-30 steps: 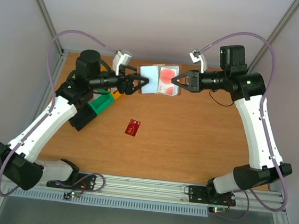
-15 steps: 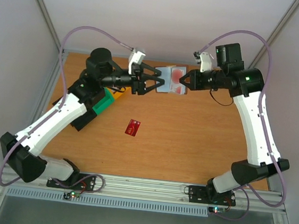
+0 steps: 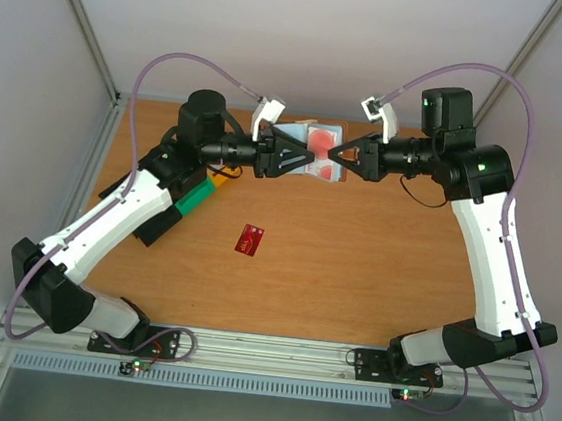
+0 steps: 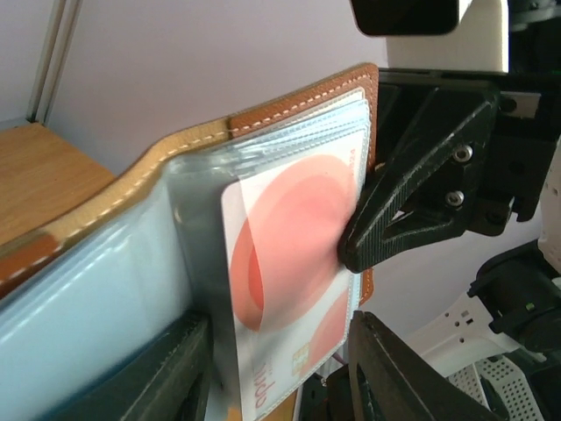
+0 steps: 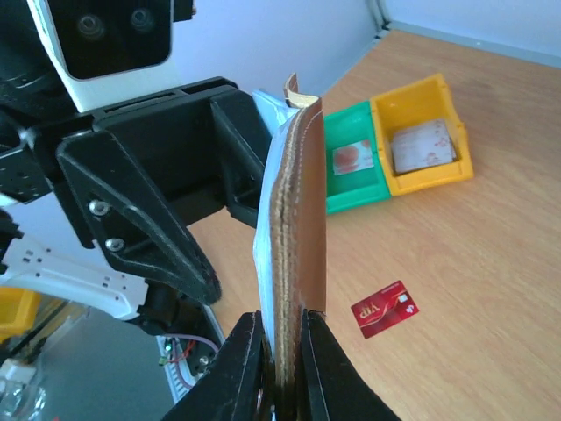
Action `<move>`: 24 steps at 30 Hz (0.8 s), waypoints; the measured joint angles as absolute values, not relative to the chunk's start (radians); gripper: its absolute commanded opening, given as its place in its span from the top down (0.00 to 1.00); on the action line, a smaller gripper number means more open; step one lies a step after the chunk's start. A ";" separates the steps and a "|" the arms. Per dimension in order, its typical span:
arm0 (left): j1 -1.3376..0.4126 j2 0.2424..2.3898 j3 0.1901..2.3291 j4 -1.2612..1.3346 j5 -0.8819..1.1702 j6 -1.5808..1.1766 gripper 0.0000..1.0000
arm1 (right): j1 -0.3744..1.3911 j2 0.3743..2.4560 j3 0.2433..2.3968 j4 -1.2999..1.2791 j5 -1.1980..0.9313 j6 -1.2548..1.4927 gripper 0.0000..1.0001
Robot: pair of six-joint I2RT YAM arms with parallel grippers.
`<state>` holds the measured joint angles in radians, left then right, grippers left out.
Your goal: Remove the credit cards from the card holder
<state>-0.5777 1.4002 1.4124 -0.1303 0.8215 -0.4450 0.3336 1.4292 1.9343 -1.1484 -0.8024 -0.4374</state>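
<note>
The card holder (image 3: 319, 139), brown outside and pale blue inside, hangs in the air at the back of the table between both grippers. My right gripper (image 3: 331, 156) is shut on its brown edge (image 5: 298, 228), as the right wrist view (image 5: 282, 326) shows. My left gripper (image 3: 306, 160) is closing, with one finger on each side of the clear sleeves. In the left wrist view (image 4: 276, 338) a pale card with red shapes (image 4: 294, 263) sits in a sleeve between the jaws. A red credit card (image 3: 250, 238) lies flat on the table, and also shows in the right wrist view (image 5: 384, 309).
A green bin (image 3: 194, 196) and a yellow bin (image 3: 221, 176) stand at the left under my left arm. In the right wrist view both the green bin (image 5: 355, 171) and the yellow bin (image 5: 425, 145) hold cards. A grey wall stands behind the table.
My left gripper moved right so its fingers straddle the sleeves, and is now closing. The holder is still spread open in the right gripper.
</note>
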 measured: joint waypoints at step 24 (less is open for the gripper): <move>-0.556 1.358 1.341 -0.004 0.943 -0.443 1.00 | 0.308 1.451 1.908 -1.089 -1.031 -0.494 0.84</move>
